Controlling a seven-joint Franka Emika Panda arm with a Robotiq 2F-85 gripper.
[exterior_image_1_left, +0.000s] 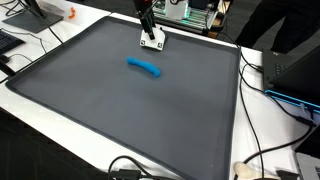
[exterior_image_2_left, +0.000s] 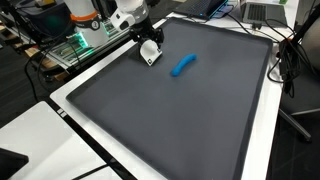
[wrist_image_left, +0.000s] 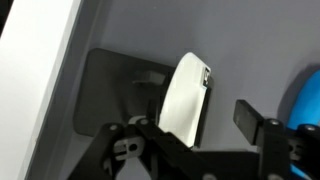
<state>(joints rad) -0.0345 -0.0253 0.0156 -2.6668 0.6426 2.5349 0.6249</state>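
1. Grip: my gripper (exterior_image_1_left: 151, 37) stands over the white block (exterior_image_1_left: 153, 44) near the far edge of the dark mat (exterior_image_1_left: 120, 115). In both exterior views the block sits directly under my fingers.
2. Hold: in the wrist view the block stands upright between my jaws. A strip of grey mat shows between it and the finger (wrist_image_left: 255, 118) on the blue piece's side. So I am not yet pinching the block, only bracketing it.
3. Height: the block's lower edge looks level with the mat, with its shadow close beneath. It rests there.
4. Blue piece (exterior_image_1_left: 144, 67): it lies flat nearer the mat's middle, apart from the block and from my fingers, with nothing touching it. The wrist view catches only its rounded edge at the side of the frame.
5. Done, as I judge it: the reach to the block is made, and my fingers stand on either side of it.
6. Not done, as far as the pictures show: there is no clamp and no lift. The block and the blue piece lie separate on the mat.
7. Surroundings: the white table (exterior_image_1_left: 252, 110) frames the mat on all sides. The block is close to the mat's far border, not on the table itself.
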